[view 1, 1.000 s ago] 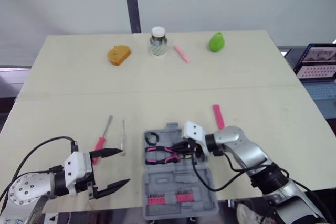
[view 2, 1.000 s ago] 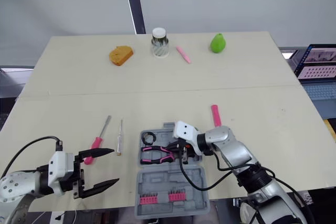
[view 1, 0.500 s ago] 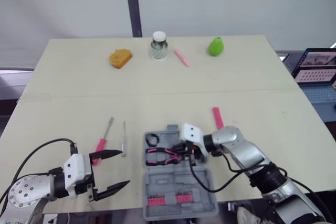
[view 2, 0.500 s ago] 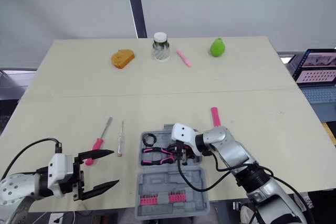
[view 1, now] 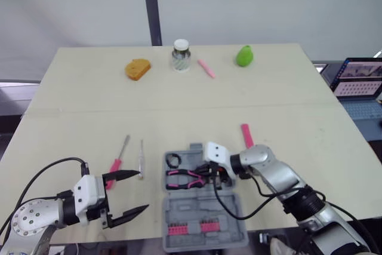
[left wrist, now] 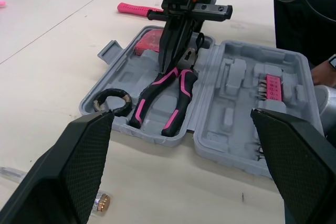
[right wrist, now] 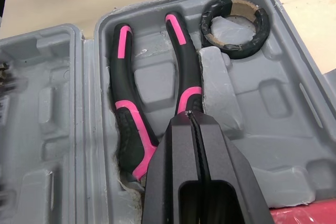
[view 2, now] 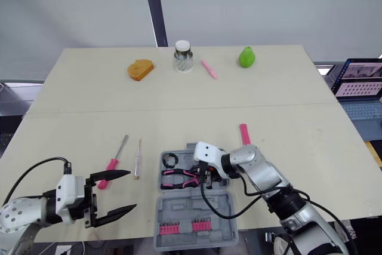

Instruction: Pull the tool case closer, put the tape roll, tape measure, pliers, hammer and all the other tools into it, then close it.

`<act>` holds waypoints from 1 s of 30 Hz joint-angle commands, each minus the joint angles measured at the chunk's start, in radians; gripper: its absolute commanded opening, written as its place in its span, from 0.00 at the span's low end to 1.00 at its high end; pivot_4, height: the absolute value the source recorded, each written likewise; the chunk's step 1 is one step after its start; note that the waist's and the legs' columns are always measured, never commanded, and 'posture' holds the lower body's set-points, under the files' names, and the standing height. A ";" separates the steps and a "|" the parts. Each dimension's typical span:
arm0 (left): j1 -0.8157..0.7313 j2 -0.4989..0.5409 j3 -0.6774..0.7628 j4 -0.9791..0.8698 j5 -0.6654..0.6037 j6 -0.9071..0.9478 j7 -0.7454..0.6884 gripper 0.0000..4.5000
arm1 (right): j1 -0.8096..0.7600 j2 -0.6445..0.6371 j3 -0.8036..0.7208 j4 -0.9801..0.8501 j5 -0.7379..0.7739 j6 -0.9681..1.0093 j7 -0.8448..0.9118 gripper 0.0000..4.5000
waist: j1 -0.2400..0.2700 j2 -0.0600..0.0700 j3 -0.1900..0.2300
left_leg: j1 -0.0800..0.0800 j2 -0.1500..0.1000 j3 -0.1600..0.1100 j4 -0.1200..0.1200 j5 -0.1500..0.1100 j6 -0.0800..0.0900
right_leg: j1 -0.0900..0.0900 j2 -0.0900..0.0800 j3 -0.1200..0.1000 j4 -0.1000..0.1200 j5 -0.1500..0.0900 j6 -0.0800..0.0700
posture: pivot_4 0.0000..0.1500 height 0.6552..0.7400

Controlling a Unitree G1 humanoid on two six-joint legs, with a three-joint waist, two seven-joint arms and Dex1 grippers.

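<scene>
Left eye view: left tool (view 1: 142,191) spread at the near counter edge. Right tool (view 1: 213,175) pressed together over pliers (view 1: 182,177), which lie in the open tool case (view 1: 203,222) beside the tape roll (view 1: 173,160). Pink screwdriver (view 1: 115,162) looks light, stiff and apt to roll; grip its handle. Counter (view 1: 286,111) smooth, pale; laptop (view 1: 358,79) off its right edge.

Case (left wrist: 231,94): matt grey moulded plastic. Right pincer (right wrist: 192,121): smooth black fingers with a dull sheen. At its tip, pliers (right wrist: 181,60) with smooth black-and-pink grips, faintly glossy. Just beyond the tip, tape roll (right wrist: 237,52): wrinkled black tape on a brown card core. Left pincer (view 1: 142,190) pads (left wrist: 79,171): black, finely dimpled. Tabletop (left wrist: 52,51): smooth, matt.
</scene>
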 commanded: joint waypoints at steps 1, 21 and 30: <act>-0.005 -0.004 -0.005 0.001 0.001 -0.005 0.006 1.00 | 0.047 -0.023 0.058 0.120 -0.088 0.067 -0.039 0.00 | 0.000 0.000 0.000 | 0.000 0.000 0.000 0.000 0.000 0.000 | 0.000 0.000 0.000 0.000 0.000 0.000 | 1.00 0.47; -0.079 -0.076 -0.099 0.053 0.008 -0.024 0.042 1.00 | 0.166 -0.126 -0.314 -0.256 0.203 0.057 -0.014 0.00 | 0.024 0.012 0.015 | -0.005 -0.001 0.002 0.000 -0.001 0.002 | -0.003 -0.001 -0.001 -0.005 0.000 0.001 | 1.00 0.47; -0.124 -0.122 -0.159 0.112 0.036 -0.086 0.028 1.00 | 0.326 -0.296 -0.570 -0.324 0.295 -0.030 0.033 0.00 | 0.025 0.010 0.020 | -0.005 0.000 0.003 0.000 -0.001 0.003 | -0.002 0.000 -0.003 -0.005 0.000 0.001 | 1.00 0.47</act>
